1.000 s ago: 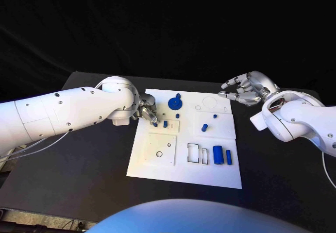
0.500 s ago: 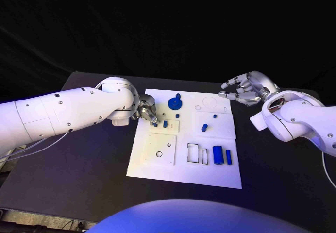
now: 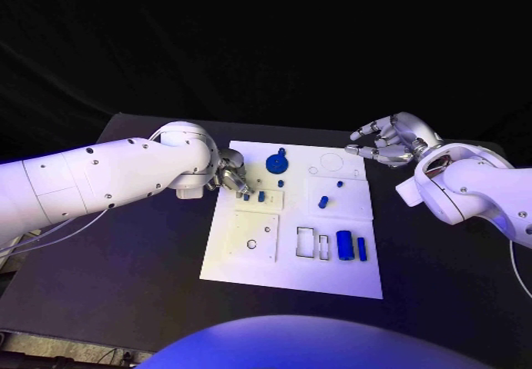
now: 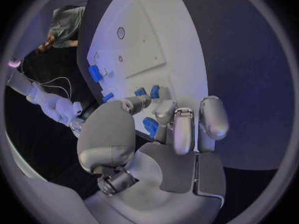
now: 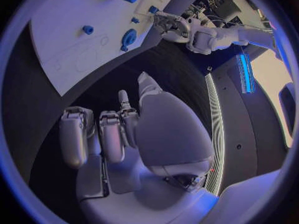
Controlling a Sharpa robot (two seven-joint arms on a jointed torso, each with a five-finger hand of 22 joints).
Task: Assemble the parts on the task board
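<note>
Head view, frame centre: left hand (image 3: 232, 178) fingers pinch a small blue peg (image 3: 245, 197); I judge tilt could jam it; right hand (image 3: 388, 141) fingers curled, empty

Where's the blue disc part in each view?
Head view: blue disc on the board's far half, just right of the left hand.
Left wrist view: cannot tell; blue pieces near the fingertips are partly hidden.
Right wrist view: disc near the board edge, between the right hand and the far left hand.
Shared landmark: the left hand.
</note>
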